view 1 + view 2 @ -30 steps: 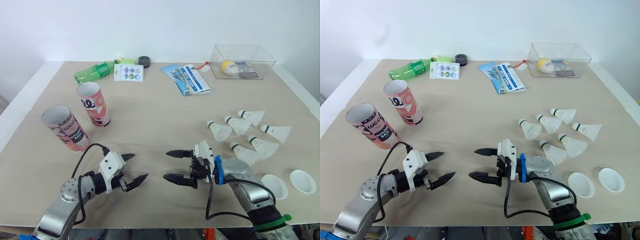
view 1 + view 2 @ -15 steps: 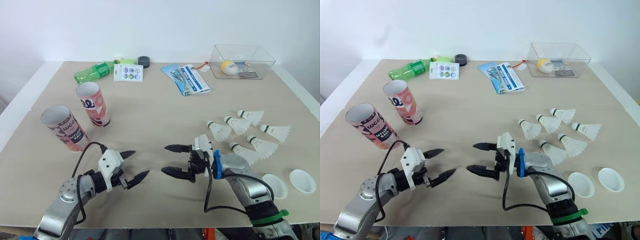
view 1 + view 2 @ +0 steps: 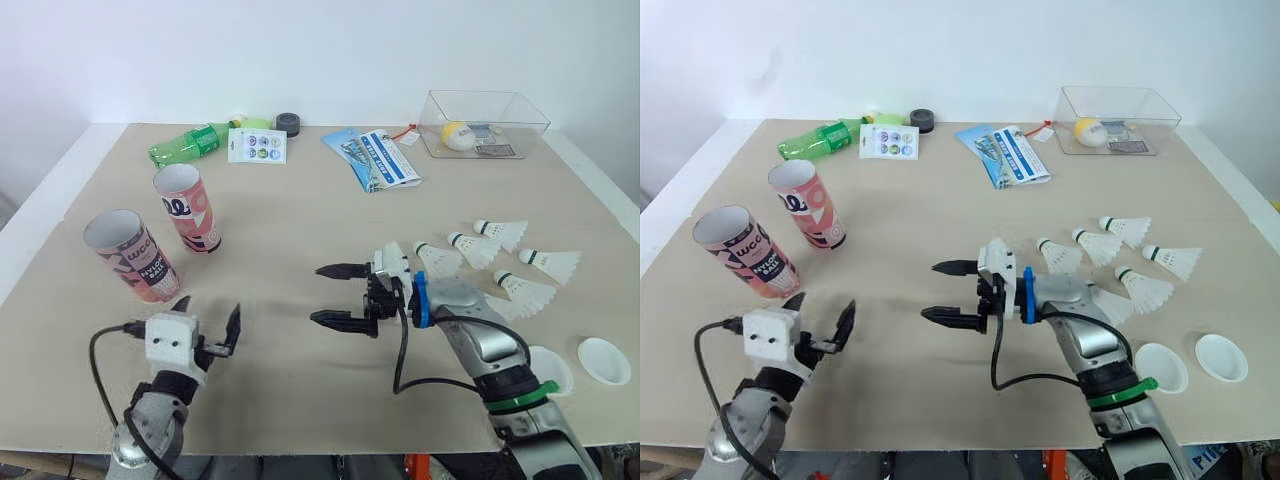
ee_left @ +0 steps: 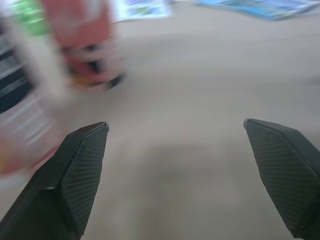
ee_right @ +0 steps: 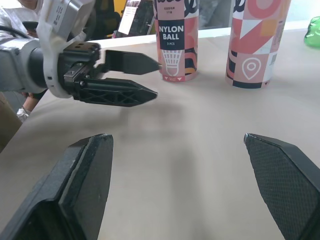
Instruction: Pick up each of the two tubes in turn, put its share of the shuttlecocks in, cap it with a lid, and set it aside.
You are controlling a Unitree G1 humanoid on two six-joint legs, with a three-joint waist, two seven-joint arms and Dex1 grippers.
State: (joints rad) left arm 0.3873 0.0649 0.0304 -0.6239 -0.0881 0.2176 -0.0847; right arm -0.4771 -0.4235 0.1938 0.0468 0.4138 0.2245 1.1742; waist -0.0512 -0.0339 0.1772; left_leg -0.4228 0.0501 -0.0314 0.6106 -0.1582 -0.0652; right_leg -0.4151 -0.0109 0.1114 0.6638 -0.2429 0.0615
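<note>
**Opening the first pick-up.** Both tubes stand upright and uncapped on the left of the table. The nearer tube (image 3: pixel 130 258) is just ahead of the left gripper (image 3: pixel 207 316), and the farther tube (image 3: pixel 190 208) stands behind it. Both the left gripper and the right gripper (image 3: pixel 318 293) are spread wide and empty. The shuttlecocks (image 3: pixel 480 250) lie loose at the right. The step in hand is probably the reach for the nearer tube, though the left wrist view is blurred. Straddle the tube at mid-wall and close gently, so it neither tips nor crushes.

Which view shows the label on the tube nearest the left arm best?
The right wrist view: the tube stands side-on, its label reading NYLON BALL. The eye views show it from above, label slanted. The left wrist view gives no readable label.
</note>
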